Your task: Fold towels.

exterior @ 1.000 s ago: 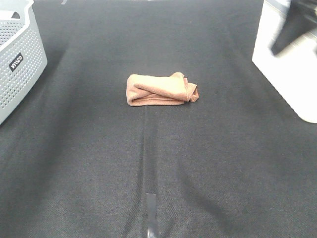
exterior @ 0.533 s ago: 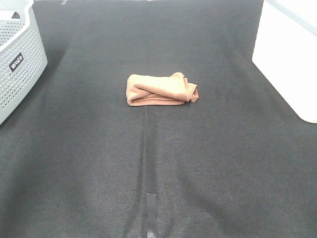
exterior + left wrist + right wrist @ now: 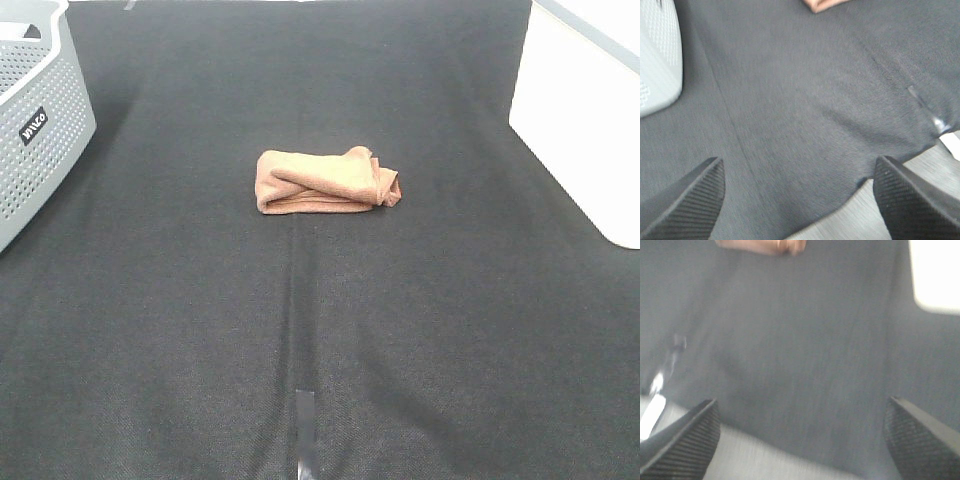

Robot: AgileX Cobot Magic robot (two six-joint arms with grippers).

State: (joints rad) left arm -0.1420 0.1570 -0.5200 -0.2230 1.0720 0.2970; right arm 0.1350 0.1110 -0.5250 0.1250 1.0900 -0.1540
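Note:
The brown towel (image 3: 325, 181) lies folded into a small bundle in the middle of the dark cloth-covered table (image 3: 320, 330). Its edge shows in the left wrist view (image 3: 822, 4) and in the right wrist view (image 3: 762, 246). Neither arm shows in the exterior high view. My left gripper (image 3: 800, 200) is open and empty, well away from the towel near the table's front edge. My right gripper (image 3: 800, 440) is open and empty, also near the front edge and apart from the towel.
A grey perforated laundry basket (image 3: 35, 120) stands at the far left; it shows in the left wrist view (image 3: 657, 55). A white container (image 3: 590, 120) stands at the right; it shows in the right wrist view (image 3: 935, 275). A tape strip (image 3: 305, 430) marks the front centre.
A dark blurred arm part at the top right one second ago has left the exterior high view. The towel has not moved.

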